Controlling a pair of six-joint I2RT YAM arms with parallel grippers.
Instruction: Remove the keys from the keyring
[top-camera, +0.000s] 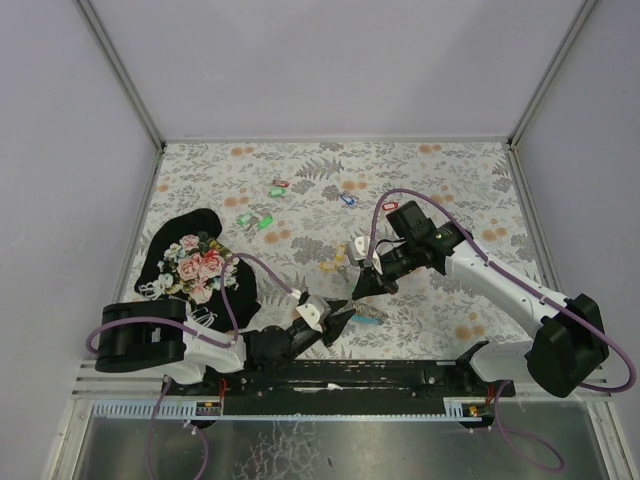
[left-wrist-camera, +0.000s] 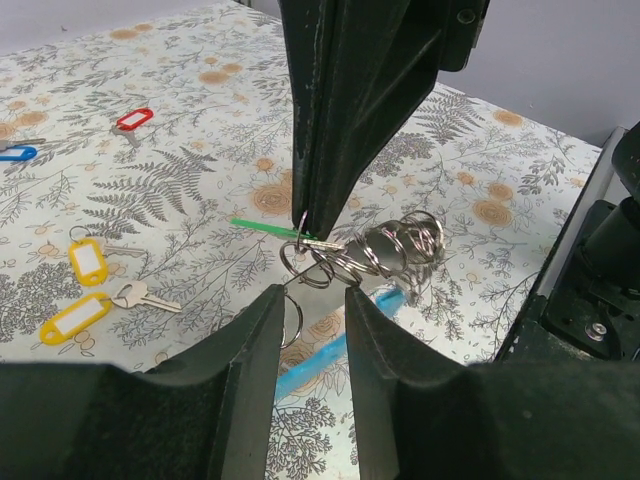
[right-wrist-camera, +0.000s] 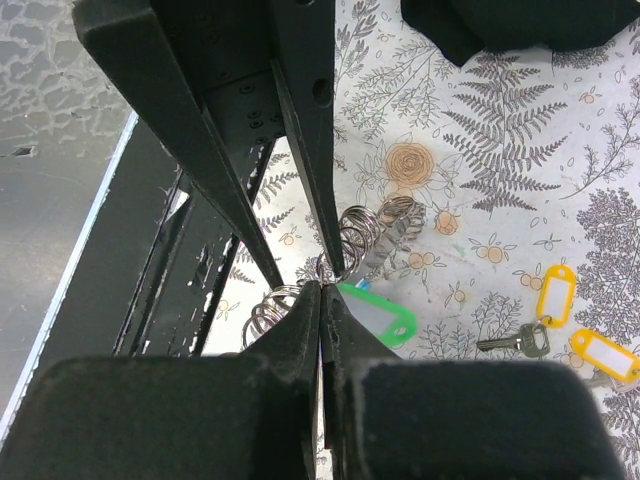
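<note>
The green key tag (right-wrist-camera: 381, 313) hangs on a thin metal ring, seen edge-on in the left wrist view (left-wrist-camera: 263, 227). My right gripper (right-wrist-camera: 322, 288) is shut on that ring, coming down from above in the left wrist view (left-wrist-camera: 315, 233). The keyring's blue strap section (left-wrist-camera: 330, 356) hangs in the air with a cluster of metal rings (left-wrist-camera: 388, 248). My left gripper (left-wrist-camera: 312, 292) has its jaws a narrow gap apart, with a ring of the cluster spanning its tips. In the top view the left gripper (top-camera: 340, 320) and right gripper (top-camera: 360, 287) meet beside the strap (top-camera: 371, 315).
A black floral cloth (top-camera: 195, 265) lies at the left. Two yellow tags (left-wrist-camera: 85, 260) (left-wrist-camera: 74, 319) with a key (left-wrist-camera: 146, 296) lie nearby. Red (top-camera: 280, 186), green (top-camera: 267, 222) and blue (top-camera: 348, 199) tags lie farther back. The table's near rail (top-camera: 330, 375) runs below.
</note>
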